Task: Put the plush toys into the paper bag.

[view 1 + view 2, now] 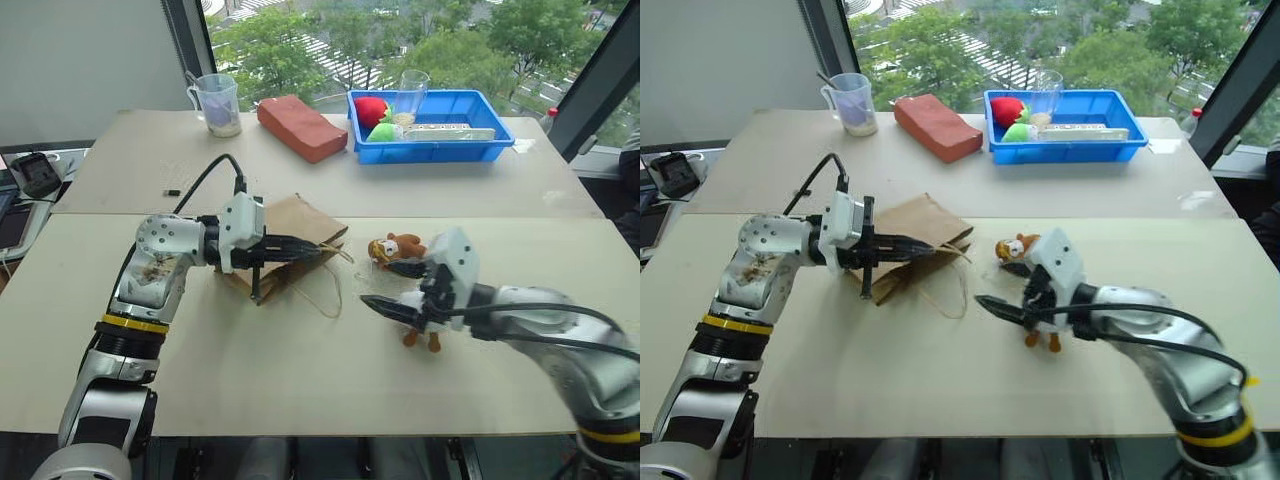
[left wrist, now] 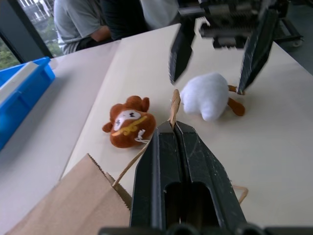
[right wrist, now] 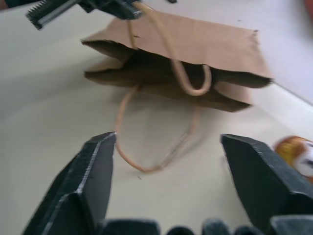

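Note:
The brown paper bag (image 1: 290, 232) lies on the near table with its mouth toward the toys. My left gripper (image 1: 335, 246) is shut on the bag's upper beige handle (image 2: 173, 104) and holds that side up, so the mouth (image 3: 161, 66) gapes. The other handle (image 3: 146, 147) trails on the table. The brown plush toy (image 1: 396, 246) lies just right of the bag. The fluffy white plush toy (image 2: 208, 95) with orange feet lies nearer the front. My right gripper (image 1: 376, 281) is open, well above the table, pointing left toward the bag.
On the far table stand a blue bin (image 1: 440, 150) with red and green toys and a glass, a reddish-brown block (image 1: 300, 127) and a measuring cup (image 1: 217, 105). People (image 2: 98, 19) sit beyond the table in the left wrist view.

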Controlling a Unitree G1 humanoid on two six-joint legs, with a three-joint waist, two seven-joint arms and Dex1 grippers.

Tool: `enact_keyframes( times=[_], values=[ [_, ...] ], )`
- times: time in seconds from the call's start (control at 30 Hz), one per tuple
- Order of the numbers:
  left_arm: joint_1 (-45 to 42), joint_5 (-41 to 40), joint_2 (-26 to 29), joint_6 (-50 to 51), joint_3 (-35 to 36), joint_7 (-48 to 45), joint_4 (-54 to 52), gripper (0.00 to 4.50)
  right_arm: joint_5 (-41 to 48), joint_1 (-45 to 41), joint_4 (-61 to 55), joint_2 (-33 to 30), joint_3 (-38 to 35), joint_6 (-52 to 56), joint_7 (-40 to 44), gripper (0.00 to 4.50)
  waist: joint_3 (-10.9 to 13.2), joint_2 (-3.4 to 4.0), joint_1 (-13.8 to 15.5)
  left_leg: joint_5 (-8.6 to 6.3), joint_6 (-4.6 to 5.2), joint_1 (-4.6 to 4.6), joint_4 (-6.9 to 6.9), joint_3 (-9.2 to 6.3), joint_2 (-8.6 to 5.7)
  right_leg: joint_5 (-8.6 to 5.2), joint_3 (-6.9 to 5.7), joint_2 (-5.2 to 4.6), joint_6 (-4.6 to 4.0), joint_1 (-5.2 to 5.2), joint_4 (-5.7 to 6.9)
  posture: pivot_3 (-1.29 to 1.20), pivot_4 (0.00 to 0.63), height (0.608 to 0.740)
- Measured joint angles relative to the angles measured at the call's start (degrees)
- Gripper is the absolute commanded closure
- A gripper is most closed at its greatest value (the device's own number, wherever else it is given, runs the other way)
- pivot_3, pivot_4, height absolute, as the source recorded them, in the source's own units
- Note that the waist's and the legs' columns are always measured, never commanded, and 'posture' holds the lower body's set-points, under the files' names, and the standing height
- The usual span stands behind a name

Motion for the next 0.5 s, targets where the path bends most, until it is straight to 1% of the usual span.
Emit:
enact_keyframes(
  times=[0.23,0.27,0.37,0.5],
  values=[
    [-0.01,0.16,-0.42,-1.03,0.12,0.05,0.57,4.50,-7.43,-4.93,9.18,11.22,5.24,-5.86,-3.60,4.26,0.00,0.00,0.01,0.11,-0.26,-0.02,-0.01,0.01,-0.15,0.00,0.00,-0.11,0.00,-0.04,-0.01,0.00,0.150,0.740],
    [-0.04,0.15,-0.66,-1.12,0.17,0.24,0.59,4.50,-8.75,-5.93,11.38,13.16,5.83,-7.20,-4.11,4.45,0.00,0.00,-0.02,0.12,-0.28,-0.01,-0.01,0.02,-0.16,0.00,0.00,-0.11,0.00,-0.05,-0.01,0.00,0.150,0.740],
    [-0.39,0.15,-1.43,-1.49,0.76,1.07,0.89,4.50,-12.46,-8.54,18.25,18.93,8.23,-11.43,-4.90,4.45,0.00,0.00,-0.15,0.19,-0.43,-0.03,-0.06,0.02,-0.16,0.00,-0.03,-0.10,0.00,-0.17,0.05,0.00,0.150,0.740],
    [-1.83,0.15,-1.88,-1.64,1.79,2.02,2.12,4.50,-16.03,-11.32,26.48,24.23,9.68,-15.76,-5.38,4.45,0.00,0.00,-0.43,0.22,-0.50,-0.12,-0.10,0.02,-0.21,0.00,-0.05,-0.10,0.00,-0.39,0.11,0.00,0.150,0.740]
  ],
)
